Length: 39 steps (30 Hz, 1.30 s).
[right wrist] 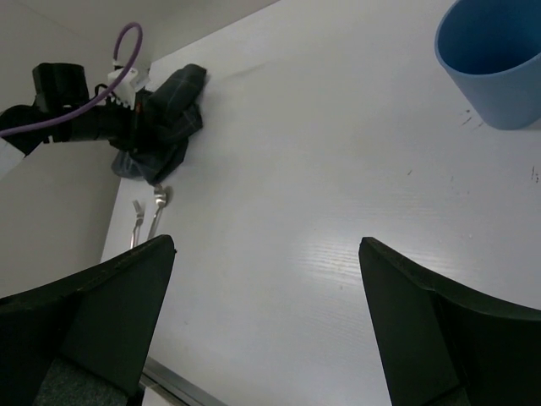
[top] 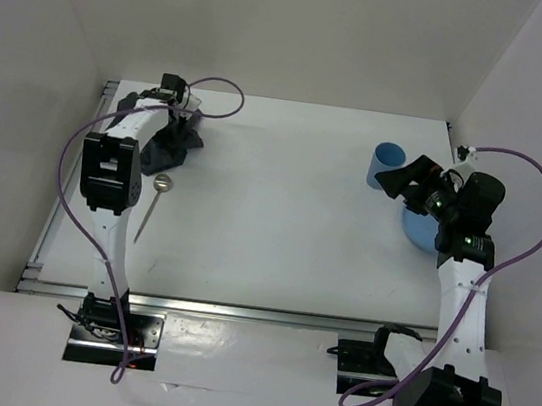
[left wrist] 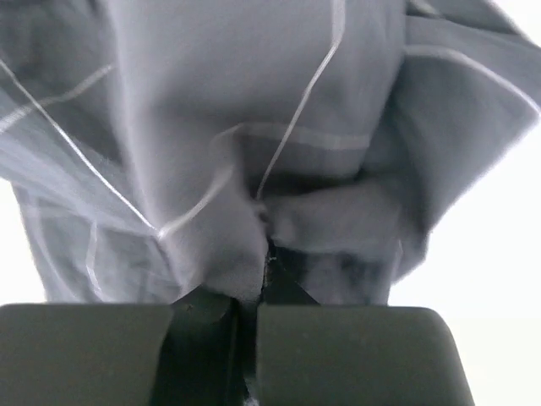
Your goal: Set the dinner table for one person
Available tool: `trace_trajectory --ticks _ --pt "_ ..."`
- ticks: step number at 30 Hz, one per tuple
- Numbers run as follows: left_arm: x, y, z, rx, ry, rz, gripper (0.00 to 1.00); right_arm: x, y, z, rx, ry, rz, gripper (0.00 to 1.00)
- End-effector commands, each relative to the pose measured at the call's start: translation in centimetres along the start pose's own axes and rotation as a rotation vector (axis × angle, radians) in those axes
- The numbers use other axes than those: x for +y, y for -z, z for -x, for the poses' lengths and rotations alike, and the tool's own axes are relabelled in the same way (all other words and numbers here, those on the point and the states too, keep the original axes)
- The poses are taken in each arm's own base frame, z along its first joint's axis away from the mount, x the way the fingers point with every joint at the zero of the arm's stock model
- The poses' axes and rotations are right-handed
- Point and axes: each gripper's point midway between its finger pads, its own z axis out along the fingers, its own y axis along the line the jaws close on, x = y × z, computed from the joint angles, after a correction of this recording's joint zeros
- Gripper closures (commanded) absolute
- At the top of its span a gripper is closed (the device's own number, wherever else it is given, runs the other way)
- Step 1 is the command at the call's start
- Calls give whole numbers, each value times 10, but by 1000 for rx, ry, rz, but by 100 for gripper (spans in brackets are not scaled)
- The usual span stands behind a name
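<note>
Where the top view looks down, the left gripper (top: 181, 122) is clenched on a dark checked cloth (top: 167, 151) at the far left of the desk (top: 277, 234), with a spoon (top: 155, 202) just nearer. In the left wrist view, its fingers (left wrist: 338, 355) pinch the bunched cloth (jaws nearly together). In the right wrist view, the right gripper (right wrist: 266, 245) is spread wide and grasps nothing above the desk. A blue cup (right wrist: 499, 59) stands ahead to its right.

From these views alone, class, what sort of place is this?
Likely a robot lab test cell, not a home: bare white walls enclose the dinner table, with the left arm and right arm bolted at its edge.
</note>
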Motion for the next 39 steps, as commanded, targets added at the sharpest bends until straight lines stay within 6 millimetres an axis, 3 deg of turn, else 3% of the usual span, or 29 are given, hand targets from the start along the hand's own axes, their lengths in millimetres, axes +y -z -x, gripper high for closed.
trace_trajectory --ticks 1,2,3,4,6,7,9,10,13,15,16,18,20,23,24,25,27,28,29,32,35,39 --pt "-49 130 71 -335 -85 -176 100 20 5 24 -54 82 45 2" --pt "-83 155 78 -383 -157 -275 100 17 3 21 -39 69 38 2" --pt "-99 170 75 -388 -185 -324 100 13 0 18 -20 53 29 2" --pt "-114 179 58 -340 -224 -372 97 12 1 15 -13 47 25 2" --pt "-144 201 40 -319 -276 -471 76 5 -4 11 13 37 12 2" --pt "-156 201 17 -249 -295 -521 67 3 -4 11 9 36 2 2" --pt "-180 218 -2 -215 -316 -625 18 -2 -10 5 41 37 -3 2" --pt "-192 218 -16 -172 -327 -675 0 -3 -11 4 51 29 -8 2" --pt "-208 248 -30 -182 -362 -794 0 -8 -23 -10 127 34 -44 2" --pt "-204 255 -20 -225 -363 -782 0 -18 -37 -17 168 40 -115 2" --pt "-199 258 -6 -277 -337 -745 0 -12 -43 -36 233 47 -128 2" --pt "-184 245 16 -307 -301 -623 0 -24 -55 -48 278 49 -251 2" --pt "-183 217 45 -318 -259 -554 0 -14 -66 -63 300 81 -285 2" --pt "-186 178 69 -263 -205 -488 0 -4 -76 -86 355 91 -308 2" --pt "-181 176 88 -283 -180 -460 0 -8 -76 -87 353 88 -356 2" --pt "-191 137 84 -204 -180 -434 0 -11 -73 -92 375 72 -393 2" --pt "-190 121 100 -214 -175 -395 0 -15 -71 -99 377 30 -433 2" --pt "-183 103 97 -184 -168 -349 0 -25 -67 -104 373 25 -472 2" --pt "-189 81 92 -154 -173 -335 0 -29 -62 -107 369 6 -501 2" --pt "-191 54 87 -134 -184 -292 0 -53 -52 -115 368 -22 -638 2" --pt "-192 41 80 -121 -185 -268 0 -73 -55 -122 363 -17 -720 2" --pt "-195 27 76 -110 -171 -281 0 -113 -67 -136 371 -69 -854 1"
